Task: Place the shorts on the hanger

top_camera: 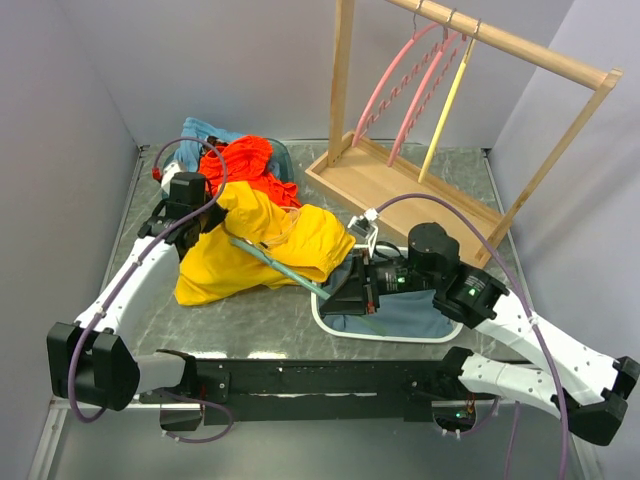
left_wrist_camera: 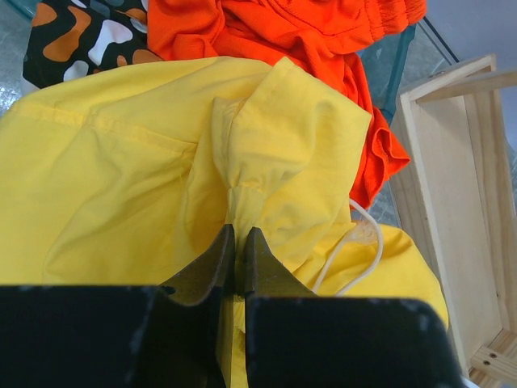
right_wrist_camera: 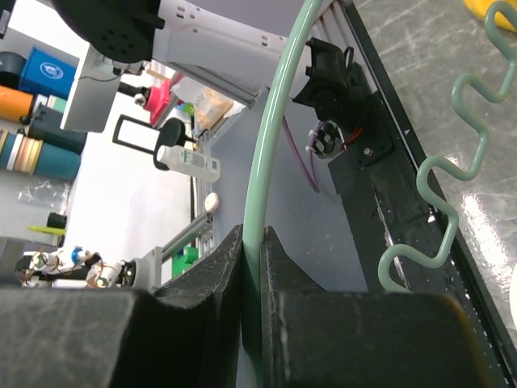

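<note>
The yellow shorts [top_camera: 255, 250] lie bunched on the table's left half. My left gripper [top_camera: 213, 215] is shut on a fold of them; in the left wrist view the jaws [left_wrist_camera: 239, 236] pinch the yellow fabric [left_wrist_camera: 121, 178], with a white drawstring [left_wrist_camera: 367, 250] to the right. My right gripper [top_camera: 342, 290] is shut on the teal hanger [top_camera: 285, 268], whose arm runs up-left over the shorts. In the right wrist view the jaws [right_wrist_camera: 252, 236] clamp the teal arch [right_wrist_camera: 271, 137], and the wavy bar [right_wrist_camera: 452, 186] hangs to the right.
An orange-red garment [top_camera: 250, 165] and a blue cloth [top_camera: 200, 130] lie behind the shorts. A blue-grey cloth [top_camera: 410, 315] in a white tray lies under my right gripper. A wooden rack [top_camera: 400, 185] at the back right holds pink hangers [top_camera: 400, 80] and a yellow hanger [top_camera: 445, 110].
</note>
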